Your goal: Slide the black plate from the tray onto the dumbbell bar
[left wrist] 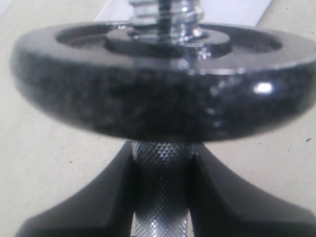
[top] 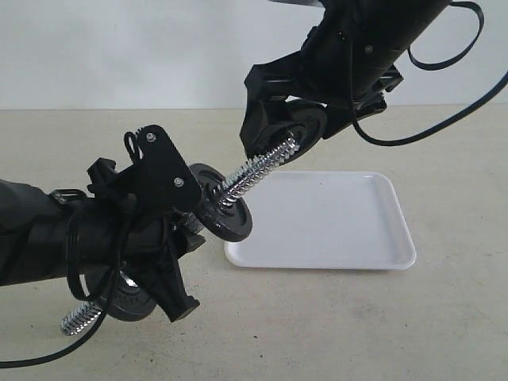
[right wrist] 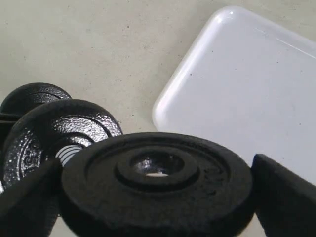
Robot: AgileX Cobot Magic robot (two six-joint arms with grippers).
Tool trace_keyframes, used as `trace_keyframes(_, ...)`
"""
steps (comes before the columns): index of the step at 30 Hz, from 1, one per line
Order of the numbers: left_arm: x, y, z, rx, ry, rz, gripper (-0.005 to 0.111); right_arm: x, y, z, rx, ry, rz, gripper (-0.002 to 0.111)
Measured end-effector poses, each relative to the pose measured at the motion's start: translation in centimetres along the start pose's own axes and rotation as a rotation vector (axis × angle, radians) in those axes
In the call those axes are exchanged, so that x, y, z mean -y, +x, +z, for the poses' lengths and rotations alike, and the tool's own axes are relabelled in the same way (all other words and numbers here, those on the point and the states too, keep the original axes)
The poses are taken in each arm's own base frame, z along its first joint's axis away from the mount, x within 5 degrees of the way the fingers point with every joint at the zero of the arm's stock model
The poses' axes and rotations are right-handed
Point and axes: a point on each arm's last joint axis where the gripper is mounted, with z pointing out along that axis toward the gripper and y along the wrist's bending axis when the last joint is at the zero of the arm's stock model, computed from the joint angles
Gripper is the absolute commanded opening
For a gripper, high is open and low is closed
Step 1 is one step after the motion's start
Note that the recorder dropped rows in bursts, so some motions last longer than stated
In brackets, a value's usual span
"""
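My left gripper [left wrist: 162, 170] is shut on the knurled middle of the dumbbell bar [top: 254, 171] and holds it tilted, its upper threaded end pointing up to the right. One black plate [top: 224, 204] sits on the bar just above that grip, filling the left wrist view as the plate [left wrist: 158, 84]. Another disc [top: 131, 303] sits near the bar's lower end. My right gripper [top: 292, 131] is shut on a third black plate [right wrist: 158, 182] at the bar's upper tip, and something shiny shows through its hole. The white tray [top: 333, 222] holds nothing.
The tray lies on a beige tabletop [top: 317, 325] right of the middle, under and beside the raised bar. Black cables [top: 444, 59] loop from the right arm. The left arm's body [top: 48, 238] fills the lower left.
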Motion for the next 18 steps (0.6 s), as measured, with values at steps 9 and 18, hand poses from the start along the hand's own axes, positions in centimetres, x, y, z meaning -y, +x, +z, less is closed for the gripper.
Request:
trace_keyframes(9,0.0,0.0,0.0,0.0,0.0,-0.004,0.004,-0.2,0.0,-0.7,0.027,0.008,-0.01,0.0)
trace_keyframes(18,0.0,0.0,0.0,0.001,-0.002,-0.006,0.004,-0.5,0.1,-1.4,0.033,-0.011,-0.001,0.0)
